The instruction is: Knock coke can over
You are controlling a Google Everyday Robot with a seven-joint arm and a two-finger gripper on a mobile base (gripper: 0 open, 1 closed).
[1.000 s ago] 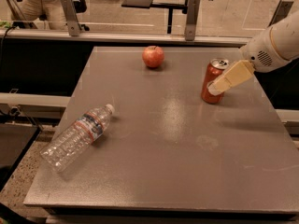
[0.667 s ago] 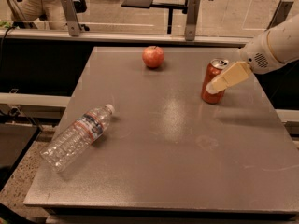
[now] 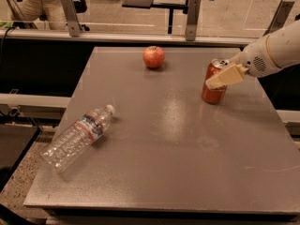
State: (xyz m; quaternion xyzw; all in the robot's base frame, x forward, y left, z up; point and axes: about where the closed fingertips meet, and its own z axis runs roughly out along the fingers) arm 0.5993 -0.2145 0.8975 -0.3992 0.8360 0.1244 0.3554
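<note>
Camera view: the coke can stands upright at about 2 o'clock on the desk, with the gripper reaching in from 3 o'clock to the can's upper side. Whether its jaws are released or clenched is not clear. The grasp looks to be starting, the can not yet toppled. The next move probably calls for a firm grip and a lift, well apart from the apple and water bottle.
</note>
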